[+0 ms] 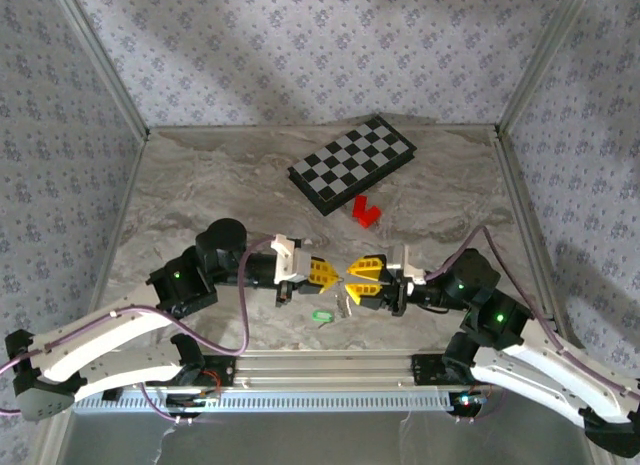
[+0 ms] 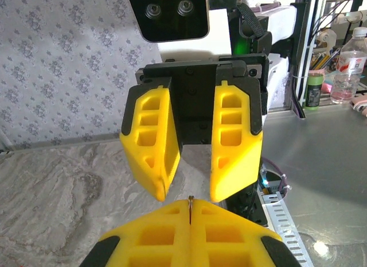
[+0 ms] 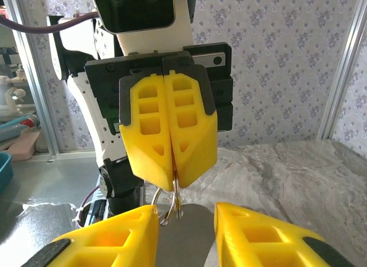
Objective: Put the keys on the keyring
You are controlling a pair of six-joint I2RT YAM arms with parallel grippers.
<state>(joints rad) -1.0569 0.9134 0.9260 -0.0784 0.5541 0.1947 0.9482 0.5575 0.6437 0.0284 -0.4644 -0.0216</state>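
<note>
The key [image 1: 322, 315], a tiny piece with a bright green head, lies on the marble table in front of and below both grippers, held by neither. My left gripper [image 1: 335, 275] is shut on the keyring [image 3: 176, 196], a thin silvery loop that hangs down from its fingertips [image 3: 163, 175]. In the left wrist view a thin metal edge of the keyring [image 2: 190, 202] shows in the seam of the shut left gripper [image 2: 190, 206]. My right gripper [image 1: 350, 282] faces it tip to tip, open, with its fingers [image 3: 114, 235] on either side of the hanging loop, not touching it.
A red block [image 1: 365, 212] lies behind the grippers, and a checkered board [image 1: 352, 163] sits further back. In the top view the hanging keyring shows beside the green key. Patterned walls enclose the table [image 1: 200, 185] on three sides, and a metal rail [image 1: 330, 370] runs along the near edge.
</note>
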